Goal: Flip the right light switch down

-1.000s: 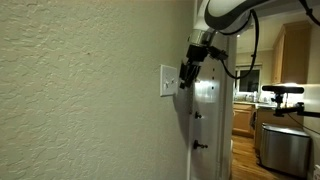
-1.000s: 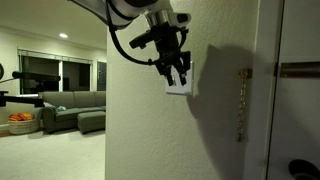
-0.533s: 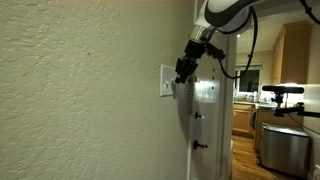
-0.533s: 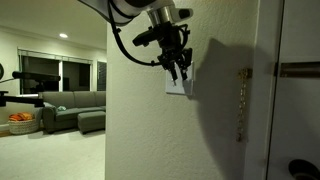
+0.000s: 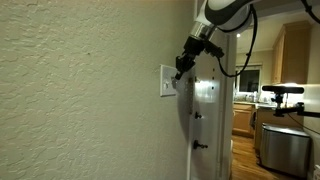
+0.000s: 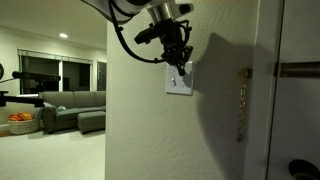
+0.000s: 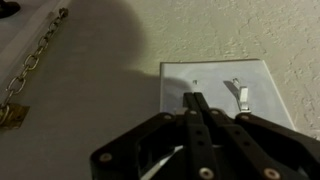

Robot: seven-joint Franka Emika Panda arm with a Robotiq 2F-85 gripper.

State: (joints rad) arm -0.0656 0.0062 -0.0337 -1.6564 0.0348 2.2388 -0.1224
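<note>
Textured beige wall (image 5: 80,100) bearing a white switch plate (image 6: 178,87), with a door chain (image 7: 35,55) near it. The gripper (image 6: 185,68) meets the plate's upper part, its fingers (image 7: 196,104) pressed together with no gap. The right light switch sits at the fingertips, largely hidden by them in the wrist view. The left toggle (image 7: 237,92) stands clear just beside the fingers.
</note>
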